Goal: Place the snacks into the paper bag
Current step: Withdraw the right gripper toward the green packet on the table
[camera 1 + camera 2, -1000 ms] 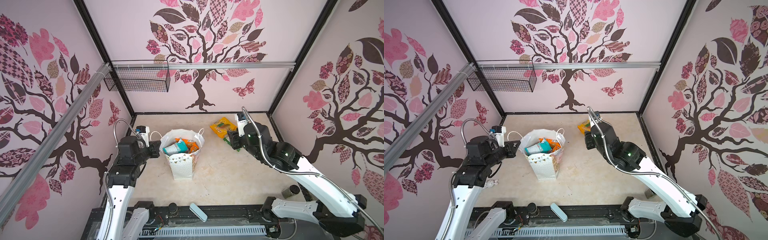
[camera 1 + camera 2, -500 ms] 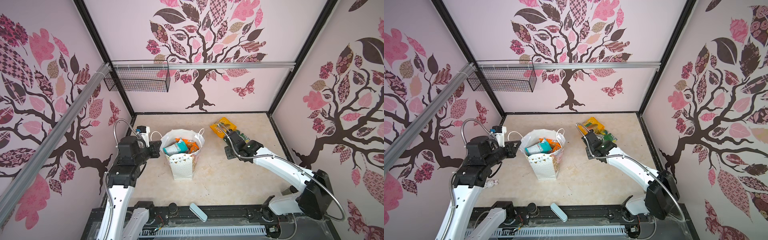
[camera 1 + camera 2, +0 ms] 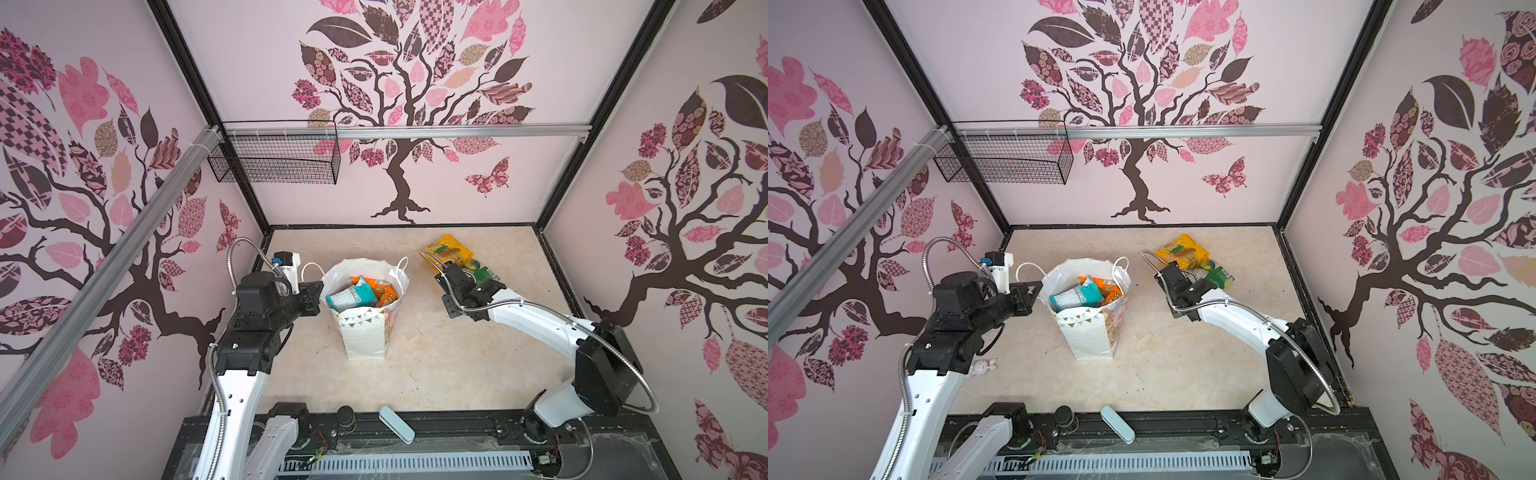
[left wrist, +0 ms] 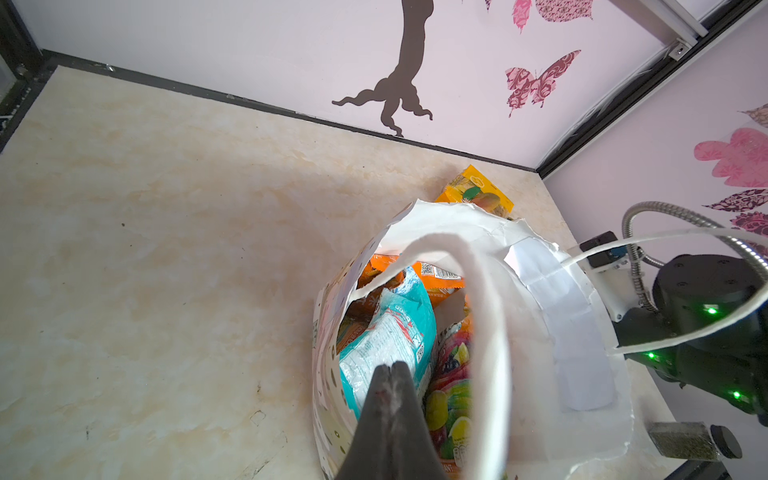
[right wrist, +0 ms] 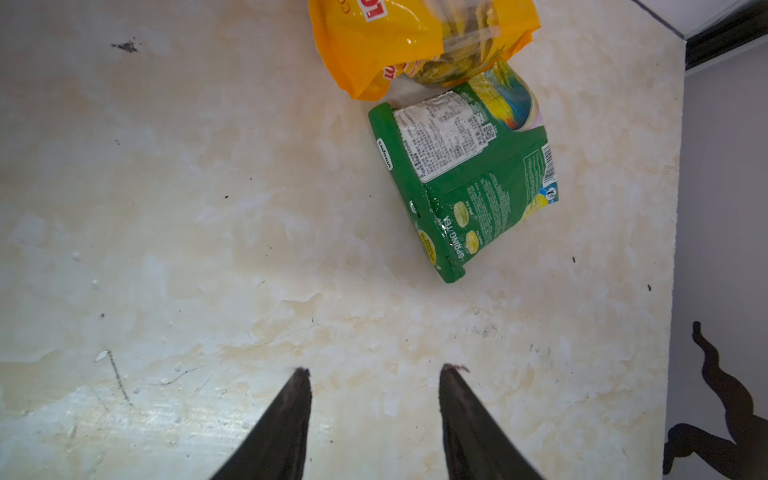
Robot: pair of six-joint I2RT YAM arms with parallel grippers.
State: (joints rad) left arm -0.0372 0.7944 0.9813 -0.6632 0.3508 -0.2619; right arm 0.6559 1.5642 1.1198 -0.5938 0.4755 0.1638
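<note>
The white paper bag [image 3: 363, 336] [image 3: 1088, 336] [image 4: 573, 332] stands upright mid-table. Snacks lie in it: a teal packet [image 3: 347, 296] [image 4: 390, 332], orange ones [image 3: 384, 291] and a multicolour one [image 4: 451, 395]. My left gripper [image 3: 318, 291] [image 4: 390, 365] is shut at the bag's left rim, its tip over the teal packet; I cannot tell whether paper is pinched. A yellow packet [image 3: 446, 249] [image 5: 399, 41] and a green packet [image 3: 484, 274] [image 5: 469, 178] lie on the table at the back right. My right gripper [image 3: 451, 309] [image 5: 376, 370] hangs open over bare table just short of the green packet.
A pale blue case [image 3: 397, 424] lies on the front rail. A small jar with a black lid [image 4: 694, 441] lies near the right arm's base. A black wire basket [image 3: 276, 160] hangs on the back-left wall. Walls close in on three sides.
The right arm has come down from high up to low over the table beside the packets, still open. The left arm and the bag have not moved.
</note>
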